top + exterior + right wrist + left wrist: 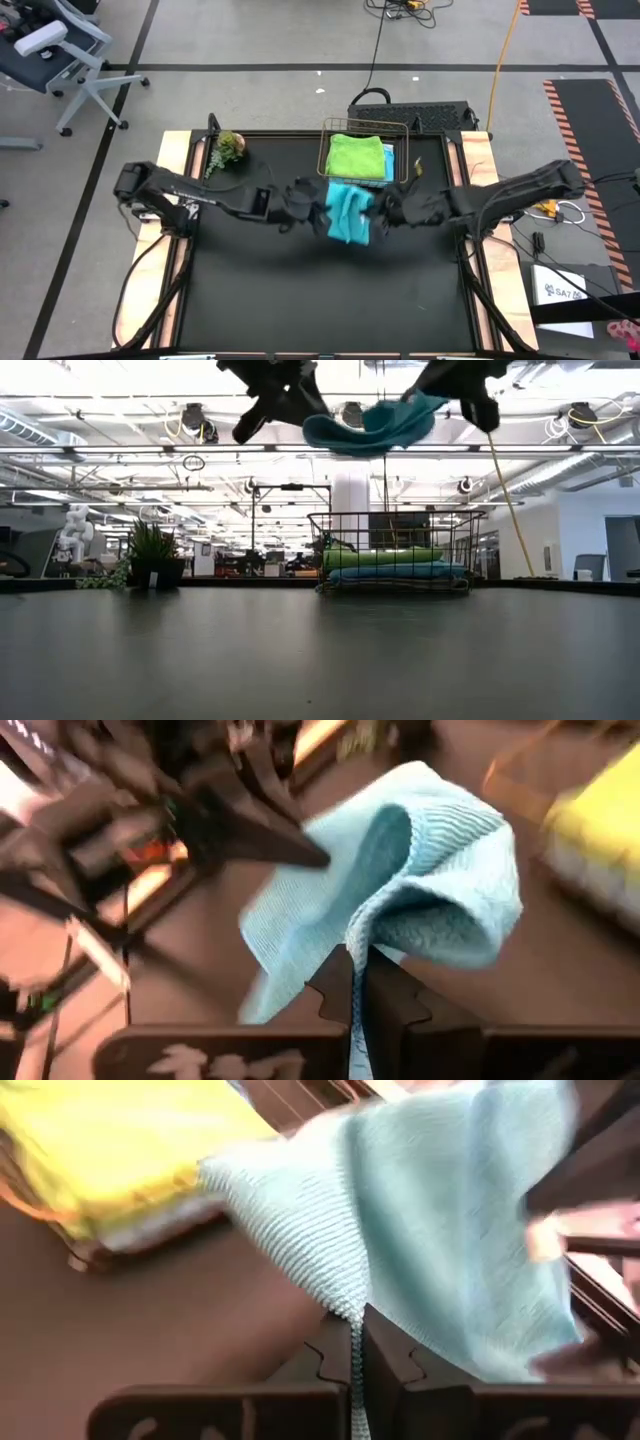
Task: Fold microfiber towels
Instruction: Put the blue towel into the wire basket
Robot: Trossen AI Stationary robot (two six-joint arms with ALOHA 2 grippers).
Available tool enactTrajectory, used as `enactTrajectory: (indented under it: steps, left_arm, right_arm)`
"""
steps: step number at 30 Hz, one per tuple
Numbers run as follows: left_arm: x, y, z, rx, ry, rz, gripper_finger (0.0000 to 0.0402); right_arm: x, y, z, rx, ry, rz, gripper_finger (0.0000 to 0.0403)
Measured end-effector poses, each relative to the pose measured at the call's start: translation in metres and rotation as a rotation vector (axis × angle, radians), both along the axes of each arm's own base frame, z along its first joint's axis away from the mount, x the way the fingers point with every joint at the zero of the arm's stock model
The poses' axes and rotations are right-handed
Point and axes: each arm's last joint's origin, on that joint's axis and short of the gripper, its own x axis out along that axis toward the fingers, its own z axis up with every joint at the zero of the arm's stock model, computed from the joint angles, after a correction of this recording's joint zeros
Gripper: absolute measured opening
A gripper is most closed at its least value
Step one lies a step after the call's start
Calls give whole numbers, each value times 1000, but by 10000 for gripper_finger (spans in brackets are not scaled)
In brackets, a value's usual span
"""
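2 dark arms reaching inward from either side of the black table (300,300), meeting near its middle, just in front of the wire basket (363,130). Between them, held up off the tabletop, 1 teal towel (349,210), bunched and sagging in a shallow curve in the low view, well above the surface. Left gripper (318,212) clamped on the towel's left edge, fingers pressed together with a thin fold of cloth pinched between them in the left wrist view. Right gripper (383,218) clamped on the towel's right edge, fingers likewise closed on a corner, with the cloth ballooning into a rounded fold just beyond the fingertips in the right wrist view. Inside the basket, at the far side of the table, 1 lime green towel (356,156) lying folded on top of a stack, with 1 sky blue towel (395,571) under it, seen as 2 flat layers in the low view. Near the far left corner of the table, well apart from the towels, 1 small green plant (226,150) in a dark pot, standing upright. Beyond the table, grey floor with tape lines, 1 office chair (62,55) at the far left and cables running away from the table.
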Motion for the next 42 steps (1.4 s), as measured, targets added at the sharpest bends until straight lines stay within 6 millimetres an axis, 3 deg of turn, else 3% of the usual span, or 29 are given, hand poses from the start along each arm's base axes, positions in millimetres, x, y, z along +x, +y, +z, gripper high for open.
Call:
enactTrajectory:
  steps: [4,15,20,25,33,37,42]
  left_arm:
    - [4,29,12,54,-79,34,14]
    - [-1,115,20,89,-139,100,13]
    - [-4,140,19,87,-151,124,18]
    - [11,157,10,93,-257,107,6]
    - [56,176,-46,-2,-226,57,17]
    - [76,192,-48,-10,-184,39,18]
    - [81,208,-32,57,-74,29,18]
  right_arm:
    - [-14,-24,17,-69,-35,-56,0]
    - [-29,-91,18,-198,75,-200,0]
    - [-37,-120,17,-221,112,-262,0]
    - [-45,-143,14,-203,146,-315,0]
    - [-43,-163,-3,-174,230,-337,0]
    - [-40,-169,-27,-143,313,-341,0]
    - [-38,-179,-56,-136,378,-343,0]
